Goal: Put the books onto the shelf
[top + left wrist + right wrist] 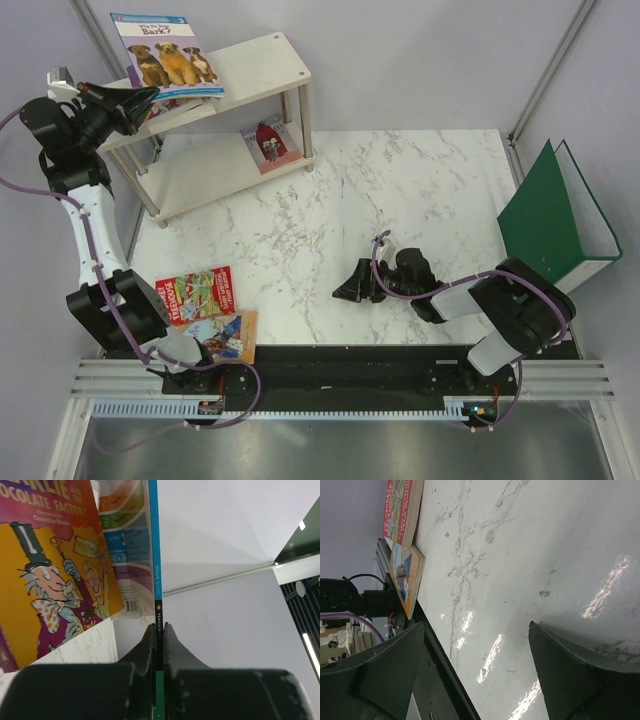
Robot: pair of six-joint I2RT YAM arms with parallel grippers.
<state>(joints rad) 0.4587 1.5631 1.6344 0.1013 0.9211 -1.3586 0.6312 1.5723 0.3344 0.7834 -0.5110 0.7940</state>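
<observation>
L gripper: jaws clenched on blue spine edge of the dogs book, no gap showing betw fingers. Grip is at one end of the spine. Bk stands up from the fingertips, long axis across the tool. From overhead the bk sits raised & tilted, cover toward camera, over the far-L end of the shelf top board; can't tell if its lower edge touches the board. Close beside the held bk in wrist view: Roald Dahl book, cover showing; can't say if the two touch. Judgement: step in hand = set dogs bk on top board. It turns on the board lying just below/ahead of the tool, so move is down & fwd, onto the Dahl cover. Lower board, below tool, carries a small red-and-white book. R gripper: jaws spread wide, grasping nothing, low over the marble table, well apart from shelf. Off to its L, by table's near edge: Treehouse book & orange-brown book, flat, just beside each other. L arm base is nearer them but L is occupied; R is free. Green binder stands on R gripper's other side, not part of job.
</observation>
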